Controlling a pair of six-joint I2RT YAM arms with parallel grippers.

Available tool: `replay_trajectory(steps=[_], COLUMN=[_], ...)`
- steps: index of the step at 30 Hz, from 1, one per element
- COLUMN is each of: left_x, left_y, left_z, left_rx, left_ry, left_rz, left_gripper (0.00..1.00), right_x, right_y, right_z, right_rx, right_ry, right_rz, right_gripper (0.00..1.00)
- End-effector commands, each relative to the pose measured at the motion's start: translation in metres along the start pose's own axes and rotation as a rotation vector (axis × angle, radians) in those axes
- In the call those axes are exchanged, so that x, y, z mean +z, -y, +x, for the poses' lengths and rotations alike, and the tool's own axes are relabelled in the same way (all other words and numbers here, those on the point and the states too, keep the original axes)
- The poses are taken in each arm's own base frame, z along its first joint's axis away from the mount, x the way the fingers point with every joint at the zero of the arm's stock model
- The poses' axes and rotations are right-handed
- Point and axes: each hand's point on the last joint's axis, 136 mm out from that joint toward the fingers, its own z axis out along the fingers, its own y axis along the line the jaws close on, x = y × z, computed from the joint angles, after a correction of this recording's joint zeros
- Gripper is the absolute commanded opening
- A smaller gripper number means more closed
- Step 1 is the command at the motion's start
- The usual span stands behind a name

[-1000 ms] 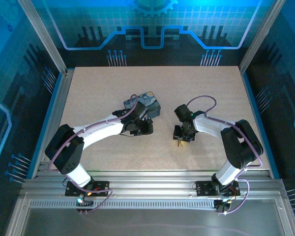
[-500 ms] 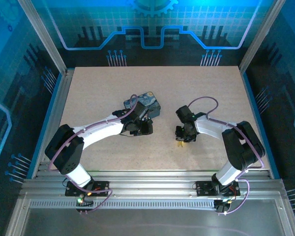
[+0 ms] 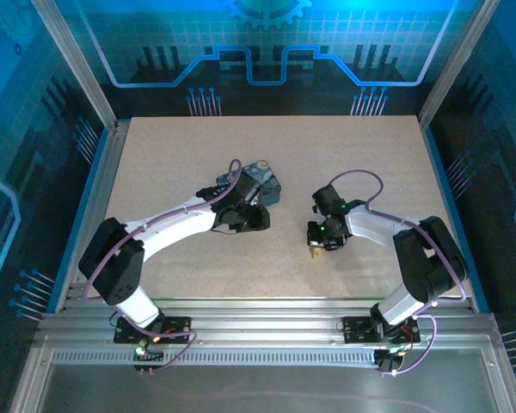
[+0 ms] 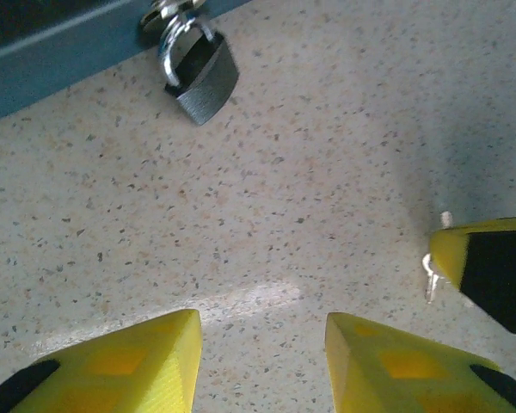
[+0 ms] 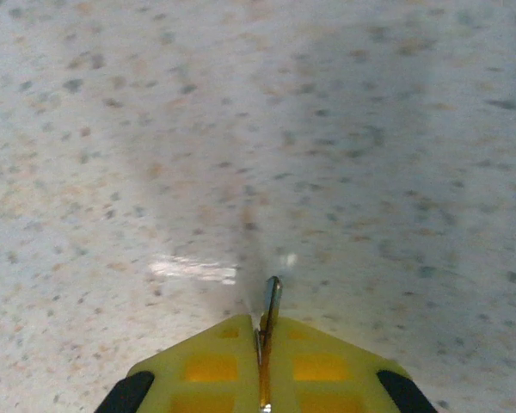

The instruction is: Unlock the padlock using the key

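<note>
- right gripper point(image 5: 265, 334) clamped on key point(image 5: 272, 303), well right of padlock point(image 4: 205, 77)
- left gripper point(image 4: 262, 334) fingers apart, empty, near padlock
- padlock touching box point(image 4: 43, 43)

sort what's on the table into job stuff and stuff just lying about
For the job: padlock; key, pinched in the right gripper; left gripper, open.
Lying about: patterned box, next to the padlock's shackle.

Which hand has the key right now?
The right hand, jaws pinched shut on the key; the left hand is open and empty, facing the padlock.
</note>
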Motion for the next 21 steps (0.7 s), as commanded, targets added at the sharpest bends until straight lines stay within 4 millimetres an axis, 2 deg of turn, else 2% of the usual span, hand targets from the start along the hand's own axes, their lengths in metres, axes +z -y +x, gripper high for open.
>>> replay_trajectory(steps=[1,5,9,10,11,16,21], left_x=[-0.012,-0.018,-0.029,-0.033,-0.036,-0.047,-0.052], left_y=[0.016,0.034,0.051,0.054,0.057,0.065,0.063], left_z=[-0.009,-0.020,-0.028,-0.029,-0.031,-0.039,-0.050], left_rx=[0.050,0.069,0.122,0.135,0.145,0.158,0.117], left_ry=[-0.014,-0.028,-0.022,-0.021,-0.020,-0.010,0.005], left_rz=[0.062,0.233,0.407,0.444,0.474,0.592,0.666], left_gripper=[0.43,0.43,0.41,0.40,0.40,0.40,0.40], right_x=[-0.023,-0.056,-0.080,-0.095,-0.101,-0.126,-0.133], right_y=[-0.034,-0.072,-0.096,-0.107,-0.113,-0.132,-0.141], right_z=[-0.017,-0.027,-0.028,-0.036,-0.037,-0.039,-0.040], right_rx=[-0.171,-0.344,-0.447,-0.483,-0.508,-0.600,-0.653], right_ry=[0.079,0.165,0.190,0.220,0.226,0.237,0.219], right_rz=[-0.174,-0.362,-0.528,-0.577,-0.615,-0.747,-0.804], right_gripper=[0.00,0.00,0.00,0.00,0.00,0.00,0.00])
